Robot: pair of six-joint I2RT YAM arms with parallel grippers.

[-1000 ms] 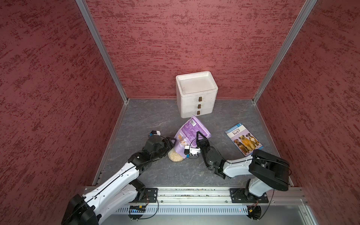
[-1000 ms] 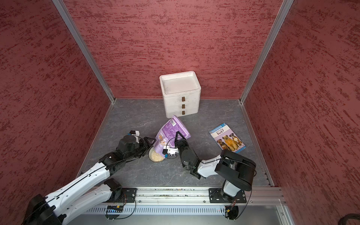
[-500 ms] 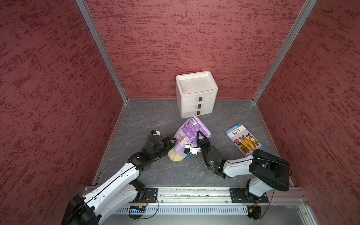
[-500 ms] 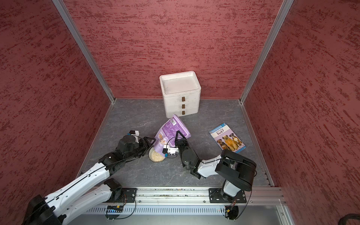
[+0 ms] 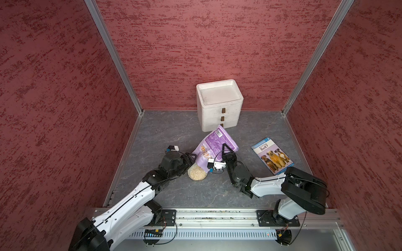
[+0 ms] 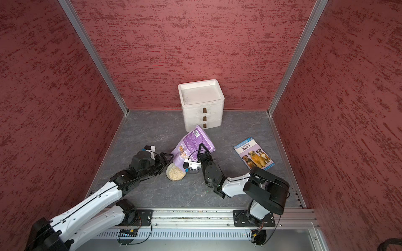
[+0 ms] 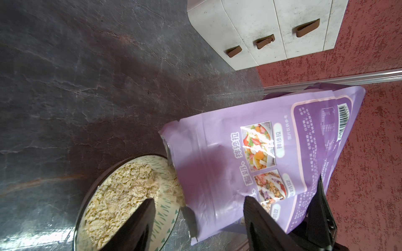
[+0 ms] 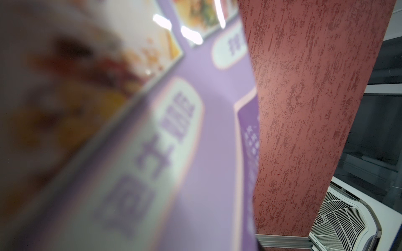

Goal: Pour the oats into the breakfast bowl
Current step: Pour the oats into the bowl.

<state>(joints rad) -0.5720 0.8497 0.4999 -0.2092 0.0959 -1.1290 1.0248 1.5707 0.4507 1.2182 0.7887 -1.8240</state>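
Oats (image 7: 117,191) pale, flaky, heaped in patterned bowl (image 7: 166,209); lilac pouch (image 7: 228,139) tilted

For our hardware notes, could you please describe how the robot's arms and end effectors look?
Both the left arm and right arm have white link shells, black joints and thin black cables. The left end effector and right end effector are black with tapered, triangular fingers.
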